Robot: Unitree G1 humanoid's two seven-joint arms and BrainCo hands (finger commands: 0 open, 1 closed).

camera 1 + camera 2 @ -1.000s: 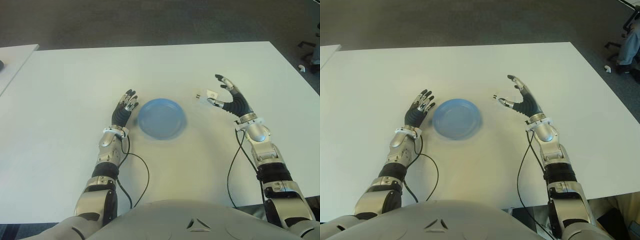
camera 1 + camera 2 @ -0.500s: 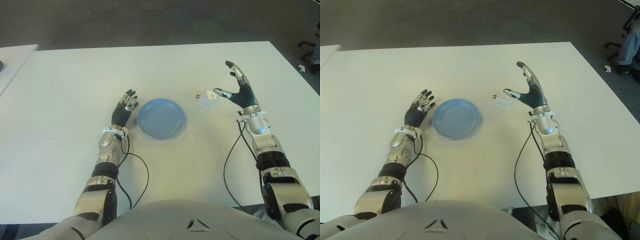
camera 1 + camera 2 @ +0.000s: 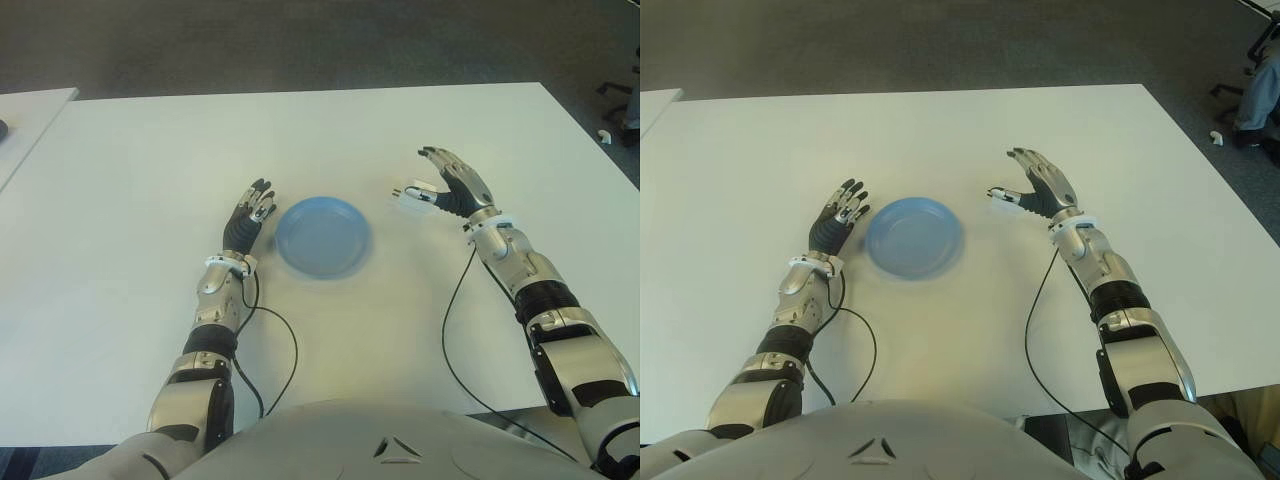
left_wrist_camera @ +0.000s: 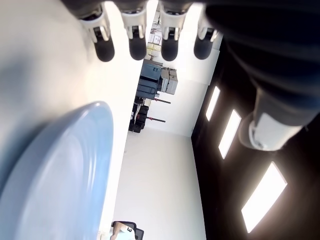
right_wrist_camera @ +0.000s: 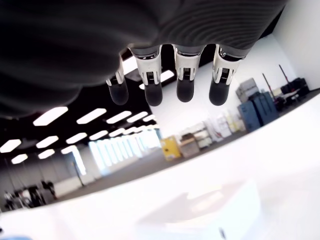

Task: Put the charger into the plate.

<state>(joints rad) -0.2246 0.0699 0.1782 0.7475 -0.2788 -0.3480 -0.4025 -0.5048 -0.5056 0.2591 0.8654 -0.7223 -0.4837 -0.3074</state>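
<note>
The white charger (image 3: 411,197) lies on the white table (image 3: 420,120), a little to the right of the blue plate (image 3: 323,236). My right hand (image 3: 441,178) hovers palm down just right of and partly over the charger, fingers spread and holding nothing. In the right wrist view the straight fingertips (image 5: 183,91) hang above the charger (image 5: 200,212) without touching it. My left hand (image 3: 254,208) shows beside the plate's left rim, fingers extended. The left wrist view has the plate (image 4: 60,170) close under that hand's fingertips (image 4: 136,48).
Thin black cables (image 3: 283,340) run from both wrists back toward my body. A second white table (image 3: 25,115) stands at the far left. A chair base and someone's leg (image 3: 1255,85) are on the floor beyond the table's right corner.
My right hand has turned a little further palm down, thumb by the charger. The charger stays on the table. The left hand has not moved.
</note>
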